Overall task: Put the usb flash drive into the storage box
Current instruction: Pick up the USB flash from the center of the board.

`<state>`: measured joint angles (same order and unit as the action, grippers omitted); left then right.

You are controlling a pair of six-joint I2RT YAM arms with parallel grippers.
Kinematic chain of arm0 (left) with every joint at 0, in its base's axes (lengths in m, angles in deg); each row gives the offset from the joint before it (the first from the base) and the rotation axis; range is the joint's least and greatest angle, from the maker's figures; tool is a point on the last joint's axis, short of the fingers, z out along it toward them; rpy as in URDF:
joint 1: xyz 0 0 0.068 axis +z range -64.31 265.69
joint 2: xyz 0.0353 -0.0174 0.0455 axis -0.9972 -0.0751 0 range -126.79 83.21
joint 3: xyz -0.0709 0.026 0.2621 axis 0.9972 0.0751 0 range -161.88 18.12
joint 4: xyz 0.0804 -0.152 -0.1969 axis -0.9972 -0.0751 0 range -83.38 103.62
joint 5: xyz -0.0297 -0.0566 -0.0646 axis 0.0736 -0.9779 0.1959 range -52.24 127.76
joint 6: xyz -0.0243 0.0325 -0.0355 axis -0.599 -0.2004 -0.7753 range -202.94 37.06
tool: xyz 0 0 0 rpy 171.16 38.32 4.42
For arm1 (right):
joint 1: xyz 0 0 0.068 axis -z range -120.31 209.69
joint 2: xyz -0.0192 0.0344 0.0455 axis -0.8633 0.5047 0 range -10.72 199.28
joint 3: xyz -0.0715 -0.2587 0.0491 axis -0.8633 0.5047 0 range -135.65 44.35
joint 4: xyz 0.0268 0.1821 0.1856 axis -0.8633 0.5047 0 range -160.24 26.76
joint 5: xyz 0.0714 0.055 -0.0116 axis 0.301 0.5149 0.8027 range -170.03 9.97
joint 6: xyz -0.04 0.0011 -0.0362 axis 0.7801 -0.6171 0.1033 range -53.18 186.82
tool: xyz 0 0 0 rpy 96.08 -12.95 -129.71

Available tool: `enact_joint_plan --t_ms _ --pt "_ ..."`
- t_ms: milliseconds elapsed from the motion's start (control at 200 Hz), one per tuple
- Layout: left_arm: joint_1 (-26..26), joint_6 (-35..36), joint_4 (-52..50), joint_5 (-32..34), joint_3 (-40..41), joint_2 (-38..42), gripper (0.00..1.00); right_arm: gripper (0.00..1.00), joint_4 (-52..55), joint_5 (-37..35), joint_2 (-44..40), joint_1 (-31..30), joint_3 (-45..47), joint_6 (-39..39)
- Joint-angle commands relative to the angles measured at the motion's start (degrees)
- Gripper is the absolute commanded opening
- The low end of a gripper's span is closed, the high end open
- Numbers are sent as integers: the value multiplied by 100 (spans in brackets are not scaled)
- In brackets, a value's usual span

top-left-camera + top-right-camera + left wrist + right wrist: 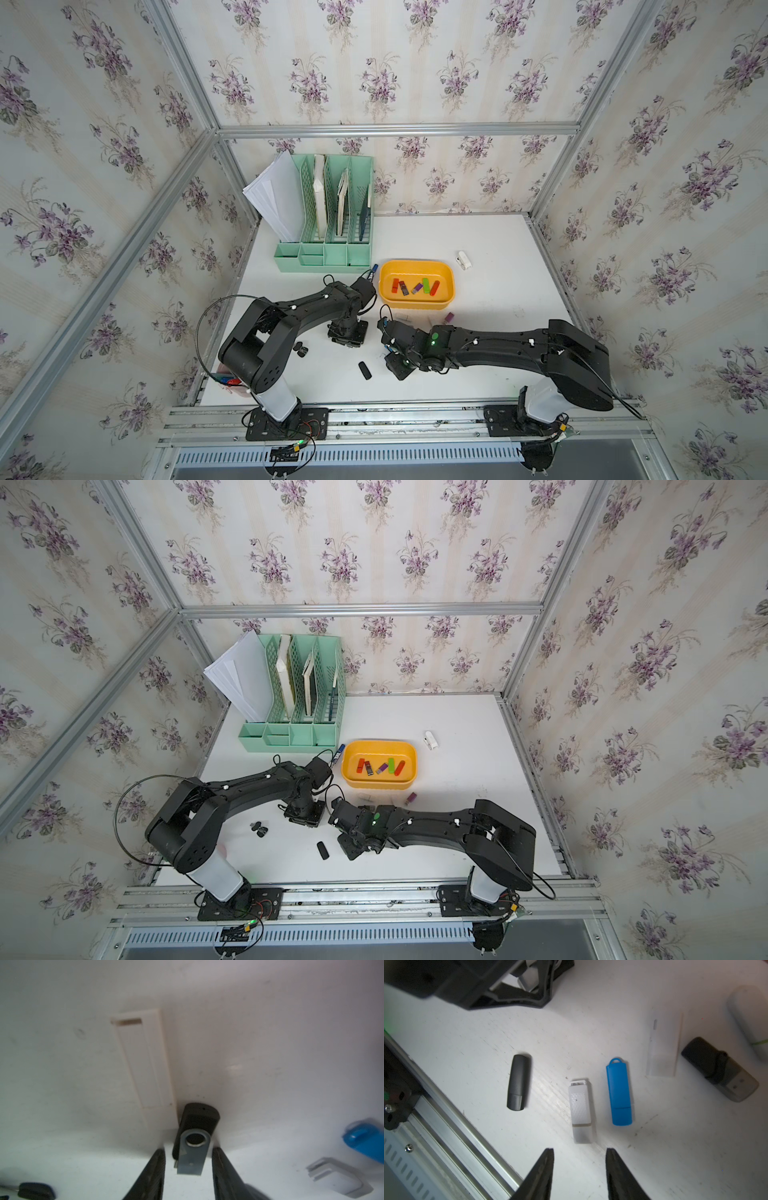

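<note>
Storage box point(415, 306) holds five drives point(417, 287); left end effector point(188, 1149), right end effector point(579, 1150) gape.

The right gripper point(579, 1150) stands empty, jaws apart. Just ahead, white flash drive point(581, 1110) and blue flash drive point(619, 1093) lie side by side, black drive point(518, 1082) apart.

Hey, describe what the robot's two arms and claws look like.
The left arm and right arm are matte black with chunky rounded joints, white lower sleeves, small white cable clips, thin black cables and green indicator lights. The left claw and right claw each have two tapered black fingers.
</note>
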<state>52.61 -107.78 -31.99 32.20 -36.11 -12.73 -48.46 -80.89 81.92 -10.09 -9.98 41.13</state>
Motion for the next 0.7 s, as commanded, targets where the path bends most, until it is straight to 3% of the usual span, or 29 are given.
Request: enact_joint_plan --t_ms 0,694 --pt "-3 4 9 78 -69 46 43 46 -56 -105 -56 -12 27 0" --pt "-5 93 35 231 -322 -238 38 46 -4 -65 -94 -19 36 10"
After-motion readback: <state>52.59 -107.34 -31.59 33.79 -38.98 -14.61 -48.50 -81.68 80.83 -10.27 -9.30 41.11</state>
